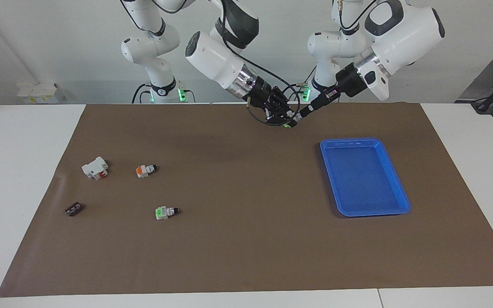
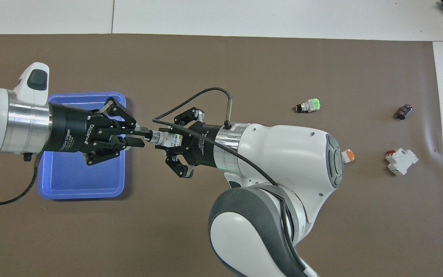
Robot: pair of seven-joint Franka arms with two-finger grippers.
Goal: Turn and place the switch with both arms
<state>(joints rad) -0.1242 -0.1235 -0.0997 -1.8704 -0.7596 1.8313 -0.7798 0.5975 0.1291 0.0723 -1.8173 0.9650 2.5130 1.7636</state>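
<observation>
My right gripper is shut on the white body of the switch and holds it in the air over the middle of the brown mat. The switch lies level, with its black knob pointing at my left gripper. The left gripper reaches in from over the blue tray. Its fingertips stand slightly apart at the knob end. I cannot see whether they touch the knob.
The blue tray lies toward the left arm's end. Toward the right arm's end lie a bright-green-ended switch, an orange-ended one, a white-and-red block and a small dark part.
</observation>
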